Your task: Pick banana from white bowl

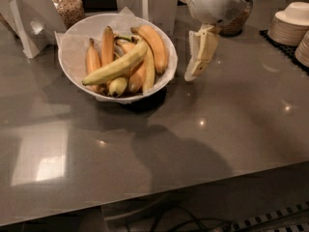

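The white bowl [72,37], lined with thin white paper, stands on the grey counter at the upper left and holds several bananas. The banana [116,65], long, slender and pale greenish-yellow, lies diagonally on top of the shorter orange-yellow ones. A small stubby greenish banana [118,86] lies at the bowl's front. My gripper [191,74] hangs from the white arm at the upper right. It points down and to the left, just right of the bowl's rim and above the counter. It holds nothing.
A glass jar of brown grains [69,6] stands behind the bowl. White card stands [30,25] are at the far left and behind the bowl. Stacks of pale plates [289,23] sit at the right edge. The counter's front edge runs along the bottom.
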